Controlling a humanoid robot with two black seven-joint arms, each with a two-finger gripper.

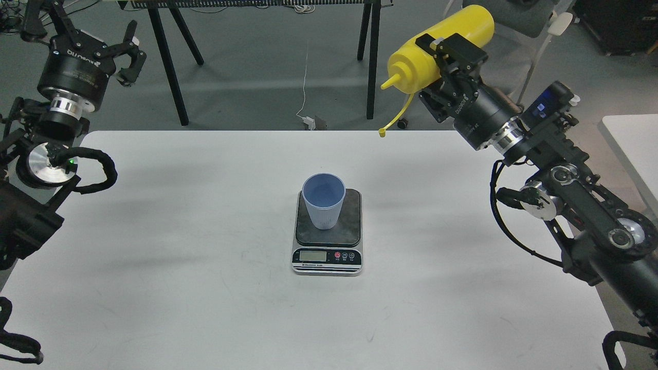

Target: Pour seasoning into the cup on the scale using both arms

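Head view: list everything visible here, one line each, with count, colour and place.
table: one, white, fills the foreground
scale: one, dark grey platform with silver front, table centre
cup: one, light blue, upright on the scale
seasoning bottle: one, yellow, held tilted in the air at upper right, nozzle pointing left, cap dangling open
second table: one, white, right edge
black legs: several, on the grey floor behind
left gripper: one, black, open, empty, upper left
right gripper: one, black, clamped on the bottle

Black cabled arms [565,180] — silver wrist rings
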